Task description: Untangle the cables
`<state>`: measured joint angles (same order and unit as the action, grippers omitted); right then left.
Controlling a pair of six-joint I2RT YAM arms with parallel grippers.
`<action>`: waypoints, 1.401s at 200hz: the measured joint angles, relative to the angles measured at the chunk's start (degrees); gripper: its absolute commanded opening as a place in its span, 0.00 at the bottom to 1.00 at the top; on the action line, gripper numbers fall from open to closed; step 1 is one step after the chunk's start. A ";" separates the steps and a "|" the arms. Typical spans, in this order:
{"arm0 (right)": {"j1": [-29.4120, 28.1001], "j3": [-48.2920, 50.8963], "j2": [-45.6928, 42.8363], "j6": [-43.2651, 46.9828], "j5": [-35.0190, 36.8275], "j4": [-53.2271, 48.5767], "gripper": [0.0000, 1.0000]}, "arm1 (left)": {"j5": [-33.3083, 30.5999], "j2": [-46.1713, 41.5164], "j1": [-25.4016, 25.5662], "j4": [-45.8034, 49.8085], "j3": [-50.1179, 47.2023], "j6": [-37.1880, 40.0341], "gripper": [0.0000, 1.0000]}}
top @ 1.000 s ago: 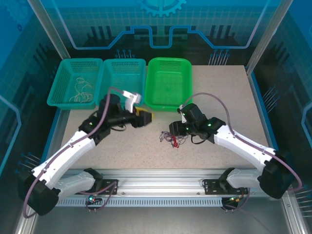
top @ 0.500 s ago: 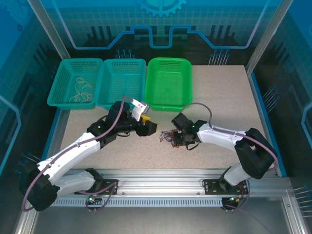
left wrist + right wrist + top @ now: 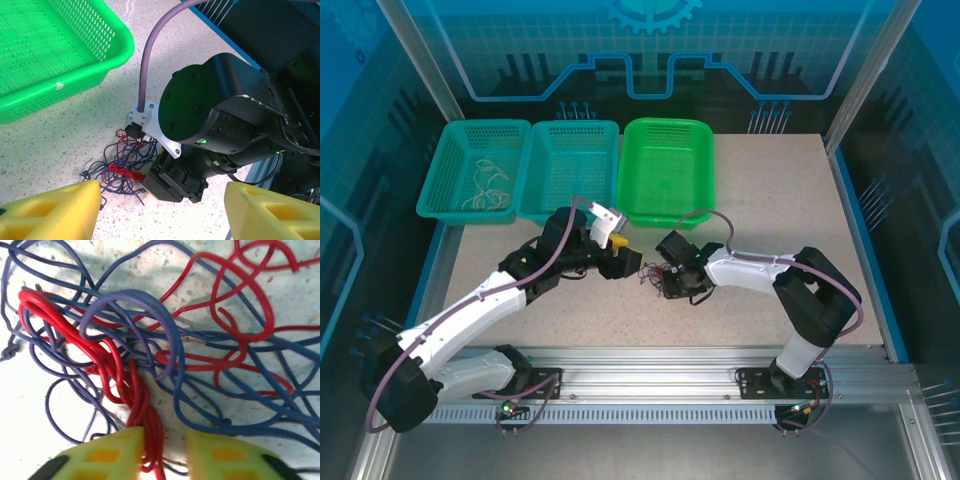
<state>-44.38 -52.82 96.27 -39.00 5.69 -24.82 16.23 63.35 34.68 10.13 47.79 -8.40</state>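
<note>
right tool: yellow-green fingers still closing around a bundle of red strands, not yet pinched, at the lower edge of the knot in the wrist view.

left tool: yellow fingers wide apart, nothing between them. hovering just beside the knot, facing the right tool across it.

cables: one small knotted clump of red strands and dark purple strands, looped through one another many times over. lying on the speckled bench between the two tools, near the front wall of the bright green basket but apart from it.

further out: cream-white wires loose in the leftmost teal basket. second teal basket beside it, contents too fine to tell.

step in hand, as judged: first hold about to be taken on the red bundle, separation from the purple not yet begun. knot tight and undivided. task well short of done, with both colours in the one clump.

needed next, as judged: an anchoring hold by the left tool on the purple loops at its own side of the clump, then a slow pull of the two tools away from each other, low over the bench.

caution: thin, springy strands, likely to slip from a pinch or to drag the whole clump along if only one side is held.
</note>
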 measured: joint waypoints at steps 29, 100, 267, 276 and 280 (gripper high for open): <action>-0.50 0.11 -0.74 0.13 -0.07 0.35 0.03 | -0.22 0.52 0.00 0.07 0.00 0.02 0.68; -0.11 1.86 -13.75 1.53 0.37 -1.42 0.00 | -1.05 0.59 0.00 0.04 0.00 1.09 0.68; 7.67 -25.49 -10.88 6.51 -4.83 0.92 0.00 | -4.57 -19.23 0.00 -5.18 -4.96 2.54 0.99; 7.65 -29.20 -6.51 6.78 -5.40 2.34 0.00 | -6.14 -20.46 0.00 -3.69 -4.74 2.36 0.99; 7.61 -30.62 -4.50 7.04 -5.44 3.06 0.00 | -7.02 -20.90 0.00 -2.80 -4.55 2.34 0.99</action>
<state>-36.77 -83.44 91.77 -31.97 0.25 -21.76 9.21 42.46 34.68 7.33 43.24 -6.07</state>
